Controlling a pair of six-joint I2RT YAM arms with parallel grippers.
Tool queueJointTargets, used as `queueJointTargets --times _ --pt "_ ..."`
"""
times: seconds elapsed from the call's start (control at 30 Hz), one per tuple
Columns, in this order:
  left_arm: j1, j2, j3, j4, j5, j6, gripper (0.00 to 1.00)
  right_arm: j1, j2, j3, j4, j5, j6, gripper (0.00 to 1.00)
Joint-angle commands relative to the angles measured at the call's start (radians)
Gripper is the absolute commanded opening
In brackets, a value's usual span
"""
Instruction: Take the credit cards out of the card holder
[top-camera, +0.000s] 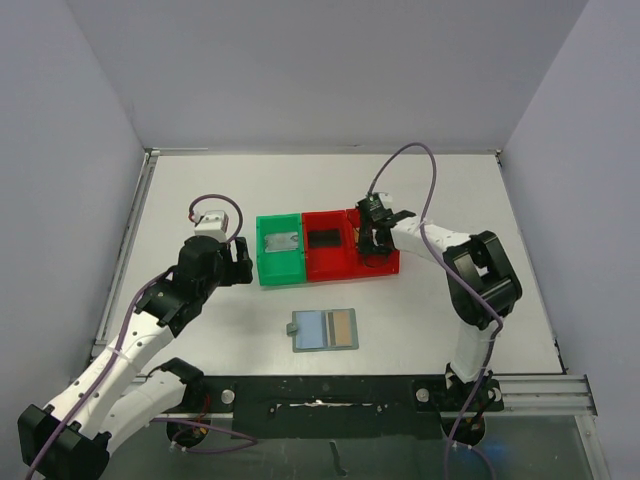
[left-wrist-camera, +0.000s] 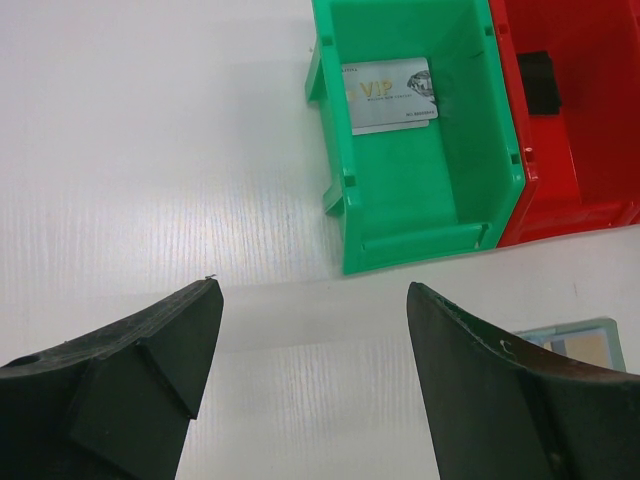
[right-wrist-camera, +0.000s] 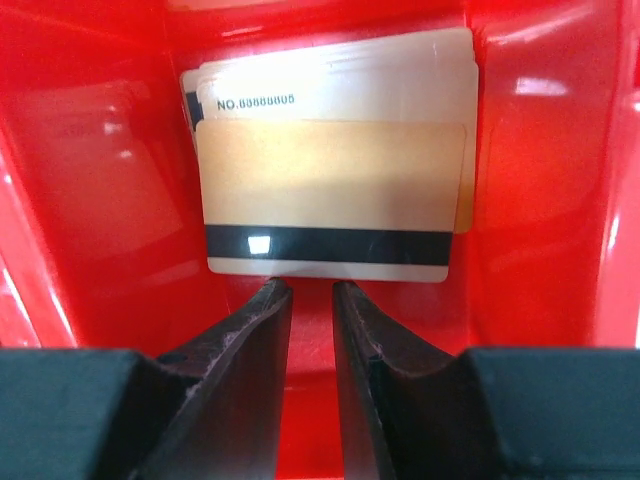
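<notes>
- red bin (right-wrist-camera: 90, 200) walls close round the right pincer (right-wrist-camera: 303, 287). its jaws are narrow, a slit between them with nothing in it, tips just short of a stack of gold credit cards (right-wrist-camera: 335, 190) on the bin floor.
- grey-blue card holder (top-camera: 320, 346) lies flat on the white counter (top-camera: 200, 200) near the arm bases, a tan card (top-camera: 343, 327) showing in it, so the job looks unfinished.
- left pincer (left-wrist-camera: 315, 290) hangs wide and empty over the counter, just beside the green bin (left-wrist-camera: 400, 230) that holds a silver card (left-wrist-camera: 390, 95).
- risk in the bin: on lifting out, the right pincer could snag the striped top card's edge and drag it, or knock a wall and shift the bins.
- risk at the holder: thin and unpinned on a smooth top, it may slide when a card is pulled.
- plain grey walls (top-camera: 60, 150) box the counter on three sides, and a black rail (top-camera: 330, 395) runs along the near edge.
</notes>
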Motion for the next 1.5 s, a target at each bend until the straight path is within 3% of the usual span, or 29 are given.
queueJointTargets --times 0.0,0.47,0.83,0.93,1.1,1.3,1.47 --pt "0.009 -0.005 0.021 0.04 0.006 0.012 0.74 -0.009 0.02 0.071 0.032 0.033 -0.004 0.25" --pt "0.014 -0.005 0.022 0.042 0.007 0.015 0.74 -0.022 0.08 0.154 0.049 0.087 -0.02 0.27" --pt "0.021 0.004 0.021 0.042 0.006 0.016 0.74 -0.015 0.013 0.168 0.05 0.087 -0.036 0.33" --pt "0.021 0.001 0.021 0.042 0.002 0.015 0.74 -0.005 -0.046 0.156 0.051 0.084 -0.036 0.39" --pt "0.026 -0.017 0.018 0.046 -0.009 0.014 0.74 0.001 -0.182 0.09 0.067 0.091 0.002 0.49" --pt "0.044 -0.066 0.014 0.067 -0.015 -0.032 0.77 0.004 -0.373 -0.071 0.079 0.064 0.127 0.53" --pt "0.044 -0.091 -0.001 0.224 0.194 -0.226 0.77 0.082 -0.521 -0.286 0.183 0.013 0.229 0.54"
